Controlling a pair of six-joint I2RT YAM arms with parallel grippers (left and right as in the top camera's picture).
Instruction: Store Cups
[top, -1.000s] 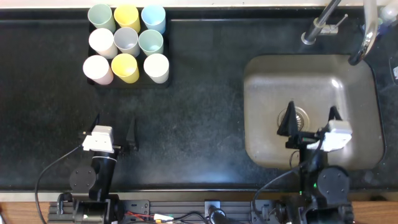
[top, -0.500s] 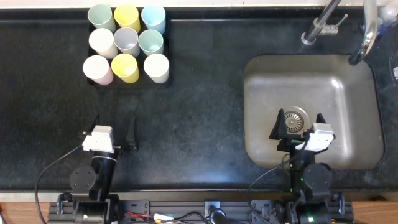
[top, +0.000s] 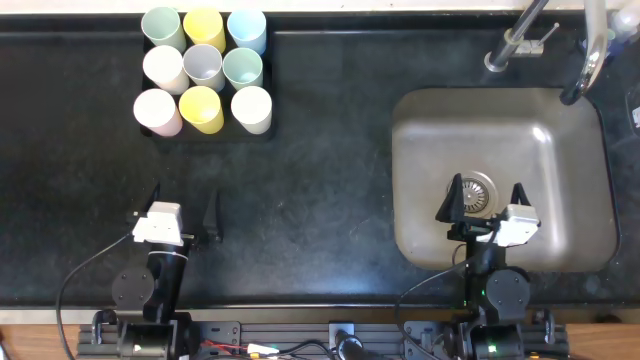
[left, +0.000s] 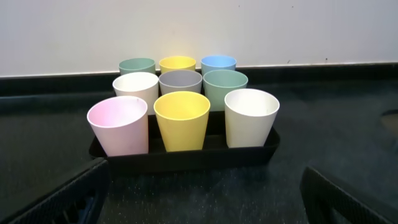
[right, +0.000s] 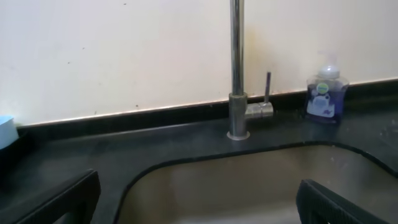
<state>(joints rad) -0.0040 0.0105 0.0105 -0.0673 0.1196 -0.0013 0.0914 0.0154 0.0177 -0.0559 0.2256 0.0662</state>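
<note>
top view: nine cups (top: 204, 70) fill a black tray (top: 225, 136) by the worktop's (top: 320, 180) far left edge. the left gripper (top: 185, 192) hangs well nearer over bare worktop, jaws wide. the right gripper (top: 487, 186) hangs over the sink's (top: 560, 130) near part, jaws wide. left wrist view: open worktop lies before the tray. right wrist view: a faucet (right: 235, 68) and soap bottle (right: 324, 93) stand beyond the sink's far rim.

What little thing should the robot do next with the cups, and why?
Probably nothing more than park its arms: nine cups fill the black tray, and the left gripper and right gripper are both open, holding nothing.
</note>
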